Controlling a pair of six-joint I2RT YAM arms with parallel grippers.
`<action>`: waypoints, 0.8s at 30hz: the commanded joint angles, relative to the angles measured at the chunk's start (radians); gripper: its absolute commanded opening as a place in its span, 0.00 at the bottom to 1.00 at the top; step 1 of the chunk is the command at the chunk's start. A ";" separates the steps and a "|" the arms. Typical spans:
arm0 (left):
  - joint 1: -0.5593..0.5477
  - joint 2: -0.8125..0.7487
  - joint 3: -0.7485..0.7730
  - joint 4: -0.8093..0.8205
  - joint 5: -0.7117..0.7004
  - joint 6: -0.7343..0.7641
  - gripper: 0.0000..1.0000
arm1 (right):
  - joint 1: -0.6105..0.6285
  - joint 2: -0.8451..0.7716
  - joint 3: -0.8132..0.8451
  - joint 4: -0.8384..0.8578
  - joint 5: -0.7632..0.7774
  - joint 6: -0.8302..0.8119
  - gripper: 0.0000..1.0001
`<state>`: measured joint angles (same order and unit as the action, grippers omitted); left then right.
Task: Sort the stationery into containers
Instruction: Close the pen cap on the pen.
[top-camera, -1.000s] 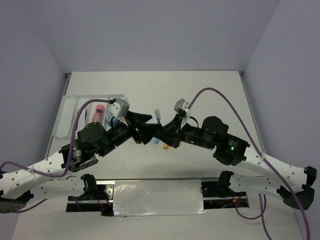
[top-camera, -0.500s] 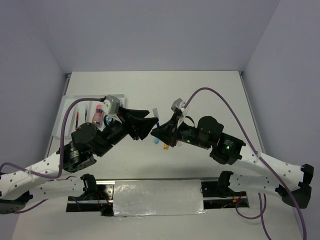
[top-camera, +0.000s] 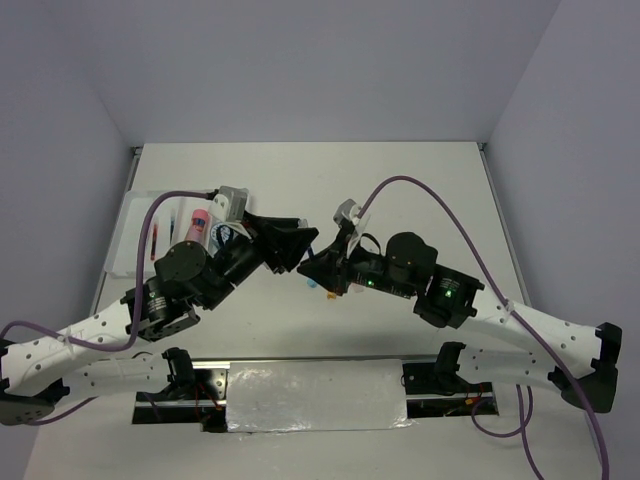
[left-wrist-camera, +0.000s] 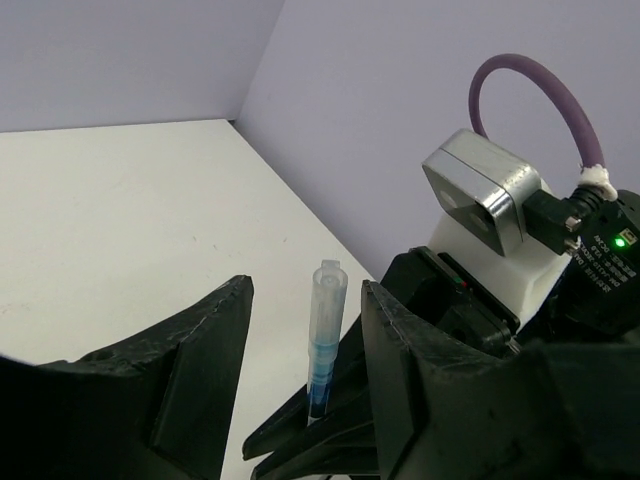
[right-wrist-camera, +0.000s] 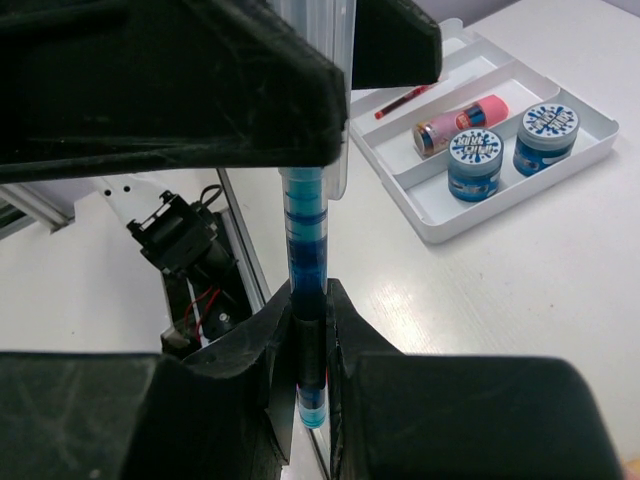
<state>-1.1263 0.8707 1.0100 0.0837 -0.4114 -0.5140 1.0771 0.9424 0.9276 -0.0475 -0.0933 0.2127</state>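
Left gripper (left-wrist-camera: 305, 300) nearer upright clear-blue pen (left-wrist-camera: 324, 345)

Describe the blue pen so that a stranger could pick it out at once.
Look above the middle of the white table. There the right hand pinches the lower end of a thin pen held in the air, its top inside the open left hand. It has a clear barrel with blue inside, while the red pen lies in the tray.
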 joint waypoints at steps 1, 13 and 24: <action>0.008 -0.002 0.041 0.027 -0.033 -0.021 0.59 | 0.015 0.015 0.043 0.012 -0.006 -0.016 0.00; 0.013 0.020 0.044 0.018 0.023 -0.043 0.19 | 0.018 0.032 0.071 0.003 0.055 -0.009 0.00; -0.015 0.080 -0.217 0.172 0.261 -0.213 0.00 | -0.041 0.091 0.373 -0.055 0.100 -0.024 0.00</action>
<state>-1.0893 0.8906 0.8982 0.3103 -0.3676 -0.6136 1.0748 1.0245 1.1290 -0.3202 -0.0269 0.1993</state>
